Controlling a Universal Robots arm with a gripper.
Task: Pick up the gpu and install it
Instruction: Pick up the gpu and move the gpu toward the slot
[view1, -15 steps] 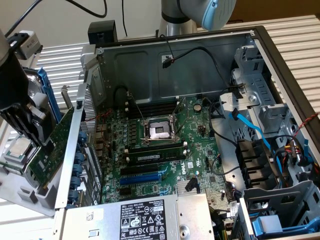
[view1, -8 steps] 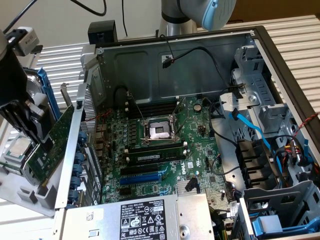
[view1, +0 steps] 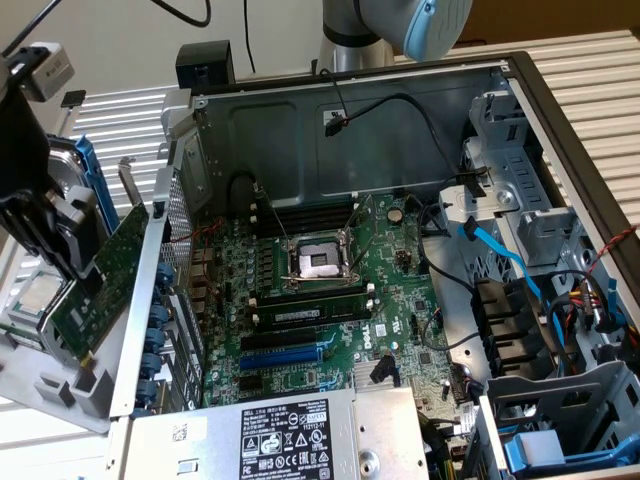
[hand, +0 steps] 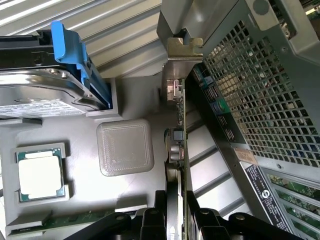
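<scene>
**Card held outside the case, close to its metal wall**

The computer case (view1: 400, 110) lies open with the motherboard (view1: 400, 290) exposed, and the gpu (view1: 100, 280) is not inside it. The card hangs tilted over the grey parts tray (view1: 40, 385) at the exterior view's left, just beside the case's perforated rear wall (hand: 260, 85). The claw (hand: 177, 212) is closed partway, pinching the card near the middle of its long upper edge between its fingers.

The main risk, as I judge it, is the far end of the card: its silver bracket (hand: 182, 52) sits near the wall's edge and could catch there. A knock could twist the card in so narrow a grip. A tilted card could also meet the blue slot (view1: 285, 353) at an angle and jam.

The exterior view gives the slot and the card's lean. The wrist view looks along the card edge-on, showing the bracket's gap to the wall, plus the hard drive (hand: 40, 97) and processor chip (hand: 40, 172) on the tray beneath.
</scene>
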